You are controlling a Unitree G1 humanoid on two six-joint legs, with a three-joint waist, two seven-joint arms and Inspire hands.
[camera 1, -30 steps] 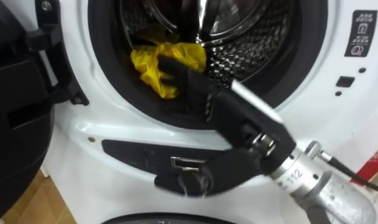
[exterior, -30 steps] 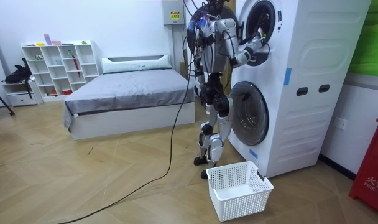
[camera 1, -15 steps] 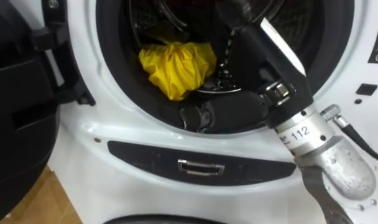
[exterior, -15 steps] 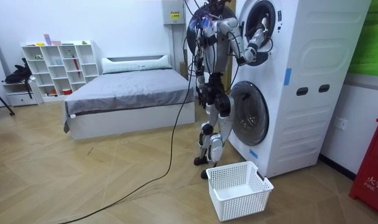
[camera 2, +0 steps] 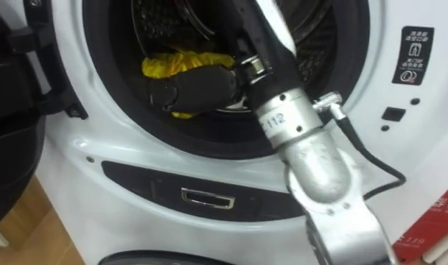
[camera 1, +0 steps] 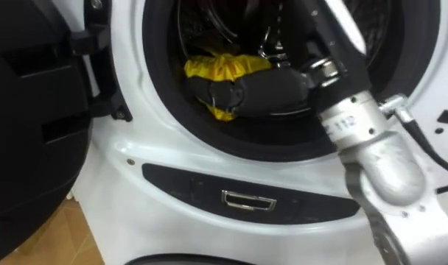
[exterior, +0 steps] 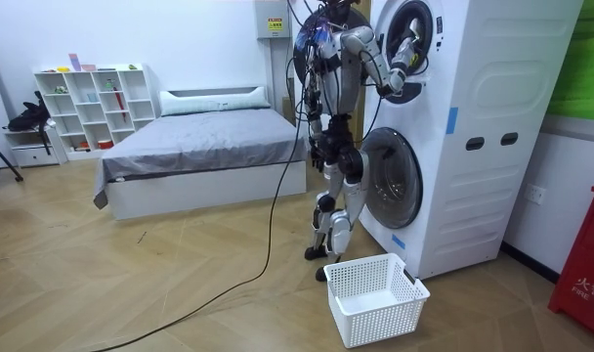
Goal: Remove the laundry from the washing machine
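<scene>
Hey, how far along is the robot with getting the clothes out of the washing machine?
Done: the door stands open and the right hand is inside the drum. In hand: it appears closed on the yellow cloth. Left: lifting the cloth out, presumably to the white basket.

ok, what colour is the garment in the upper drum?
Plain yellow garment, behind the right hand; left eye view shows it best.

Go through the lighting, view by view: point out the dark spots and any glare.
Left eye view: the drum lies in deep shadow, so the black robot hand merges with it, while the yellow cloth stands out bright. Right eye view: the glossy white washer front catches the light. Room view: even light, soft sheen on the wood floor.
</scene>
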